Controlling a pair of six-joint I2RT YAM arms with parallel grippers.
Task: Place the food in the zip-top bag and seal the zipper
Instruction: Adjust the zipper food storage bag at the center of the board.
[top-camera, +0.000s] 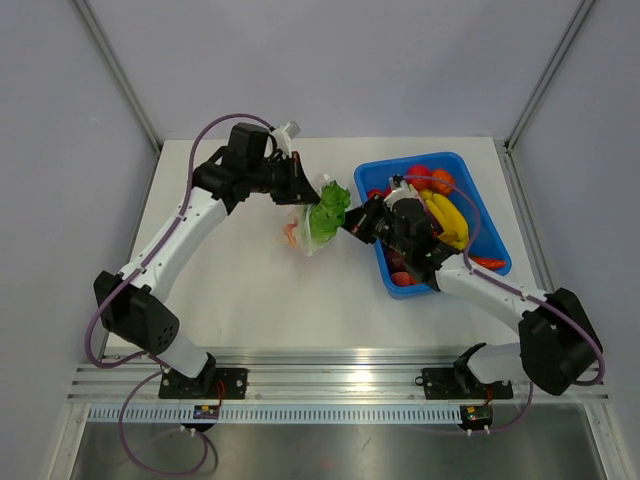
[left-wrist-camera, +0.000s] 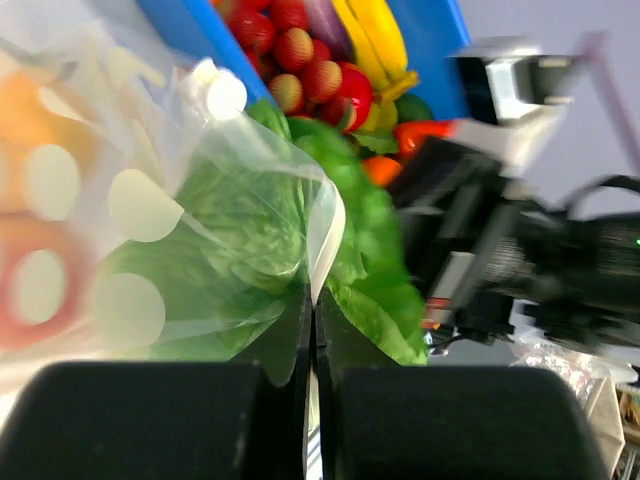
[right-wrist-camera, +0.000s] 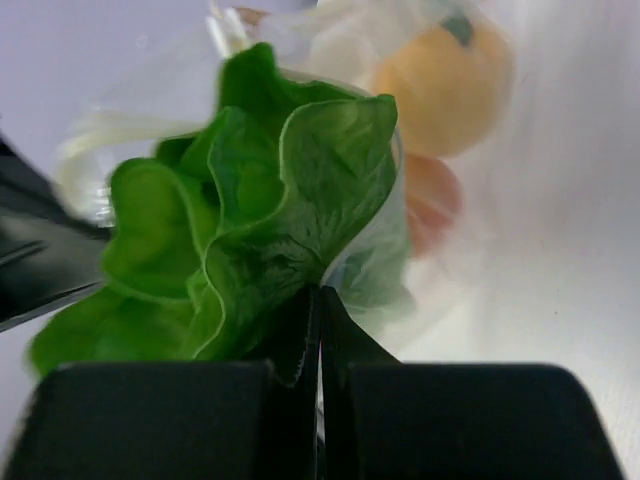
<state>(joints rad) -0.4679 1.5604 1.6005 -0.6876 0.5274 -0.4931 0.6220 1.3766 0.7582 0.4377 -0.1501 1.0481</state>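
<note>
Left gripper (left-wrist-camera: 312, 305) fingers pinched tight on mouth edge of clear floppy white-dotted zip-top bag (left-wrist-camera: 130, 200), mid-table just left of blue rectangular plastic tray (top-camera: 395, 165). Right gripper (right-wrist-camera: 318, 300) fingers clamped on leafy green plastic lettuce (right-wrist-camera: 270, 200), partly inside bag mouth.

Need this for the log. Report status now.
Left gripper shut on zip-top bag rim. Right gripper shut on lettuce, partly in the bag, sticking out of its mouth. Bag unsealed; banana and other food in blue tray.
</note>
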